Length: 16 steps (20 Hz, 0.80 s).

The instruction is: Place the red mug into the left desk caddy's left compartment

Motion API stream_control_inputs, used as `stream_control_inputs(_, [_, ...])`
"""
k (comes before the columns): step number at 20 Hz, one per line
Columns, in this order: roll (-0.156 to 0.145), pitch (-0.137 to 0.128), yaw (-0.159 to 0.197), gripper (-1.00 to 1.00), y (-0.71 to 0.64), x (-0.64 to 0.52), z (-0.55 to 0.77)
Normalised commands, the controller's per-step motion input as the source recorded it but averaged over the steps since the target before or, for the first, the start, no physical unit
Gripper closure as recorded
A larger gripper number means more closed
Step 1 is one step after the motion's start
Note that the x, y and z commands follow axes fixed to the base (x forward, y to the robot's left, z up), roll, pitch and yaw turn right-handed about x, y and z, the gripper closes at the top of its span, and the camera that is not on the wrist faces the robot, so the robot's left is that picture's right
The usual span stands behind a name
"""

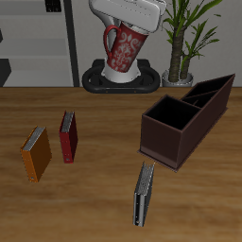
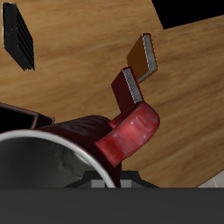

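Note:
The red mug (image 1: pixel 124 49) with pale speckles hangs high in the air at the back of the table, tilted, with its handle toward the shelf side. My gripper (image 1: pixel 129 32) is shut on its rim from above, and the fingertips are hidden behind the mug. In the wrist view the mug's red handle (image 2: pixel 131 136) and grey inside (image 2: pixel 35 179) fill the near field. The left desk caddy (image 1: pixel 166 142), dark maroon-brown, stands on the table well apart from the mug and lower down. Its left compartment (image 1: pixel 210 93) is the large open section at the near, left end.
An orange book (image 1: pixel 36 153) and a small red book (image 1: pixel 68 137) stand on the table across from the caddy. A dark grey book (image 1: pixel 144 194) stands near the front edge. A potted plant (image 1: pixel 181 38) rises behind the caddy, beside the robot's base (image 1: pixel 123 83).

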Motion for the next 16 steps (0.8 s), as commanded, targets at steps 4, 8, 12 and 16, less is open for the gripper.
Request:
stream_control_inputs(4, [-0.020,0.001,0.002,1.00,0.22,-0.28,-0.06])
stream_control_inputs(8, [0.032,-0.020,0.018,1.00,0.20,-0.19,-0.09])
stream_control_inputs(12, [0.066,0.003,0.017,1.00,0.39,-0.36,-0.12])
stream_control_inputs(16, [0.093,0.021,0.002,1.00,0.35,-0.32,-0.12])
